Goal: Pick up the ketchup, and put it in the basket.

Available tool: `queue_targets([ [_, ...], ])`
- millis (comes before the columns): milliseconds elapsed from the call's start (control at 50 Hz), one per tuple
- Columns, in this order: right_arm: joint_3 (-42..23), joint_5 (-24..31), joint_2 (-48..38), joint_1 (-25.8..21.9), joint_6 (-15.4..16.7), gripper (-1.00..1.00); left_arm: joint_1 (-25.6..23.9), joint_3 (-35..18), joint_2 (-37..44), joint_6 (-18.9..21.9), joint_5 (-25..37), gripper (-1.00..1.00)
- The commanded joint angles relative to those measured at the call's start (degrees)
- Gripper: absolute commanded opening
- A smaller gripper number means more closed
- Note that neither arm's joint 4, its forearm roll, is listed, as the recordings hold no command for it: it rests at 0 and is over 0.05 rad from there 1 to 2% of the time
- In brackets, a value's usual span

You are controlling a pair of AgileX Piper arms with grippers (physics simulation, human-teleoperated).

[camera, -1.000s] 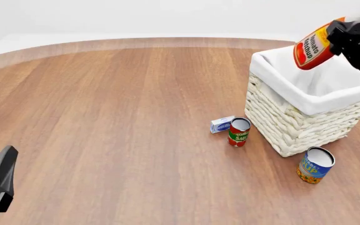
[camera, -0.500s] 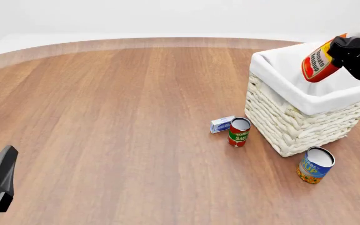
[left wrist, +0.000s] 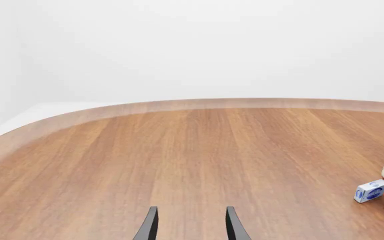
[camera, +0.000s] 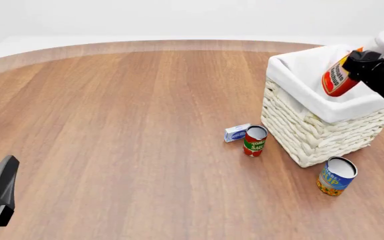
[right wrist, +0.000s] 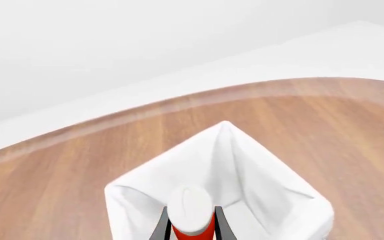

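Observation:
The ketchup (camera: 339,77), a red-orange bottle with a white cap, hangs tilted over the open top of the basket (camera: 312,131), its lower end down at rim level. My right gripper (camera: 362,62) is shut on the bottle's upper part. In the right wrist view the white cap (right wrist: 190,210) shows between the fingers, with the basket's white cloth lining (right wrist: 245,165) below it. My left gripper (left wrist: 190,227) stands open with nothing in it, low over the near left of the table, far from the basket.
A red-and-green tomato sauce can (camera: 255,140) and a small white-and-blue box (camera: 237,132) stand just left of the basket. A blue-and-yellow can (camera: 337,176) stands in front of it. The wooden table's curved far edge (camera: 178,44) runs behind.
The right gripper has lowered the ketchup and carried it slightly right, from above the basket's rim down into its opening. The left arm has not moved.

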State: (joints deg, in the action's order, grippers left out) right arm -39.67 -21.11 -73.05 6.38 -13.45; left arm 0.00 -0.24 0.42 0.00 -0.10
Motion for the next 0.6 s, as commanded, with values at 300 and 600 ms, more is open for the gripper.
queue_targets([
  [300, -2.1, -0.4, -3.5, 0.1, 0.9, -1.00, 0.0, 0.0, 0.0, 0.0, 0.0, 1.00],
  [600, -1.5, -1.3, -4.7, -0.6, 1.3, -1.00, 0.0, 0.0, 0.0, 0.0, 0.0, 1.00],
])
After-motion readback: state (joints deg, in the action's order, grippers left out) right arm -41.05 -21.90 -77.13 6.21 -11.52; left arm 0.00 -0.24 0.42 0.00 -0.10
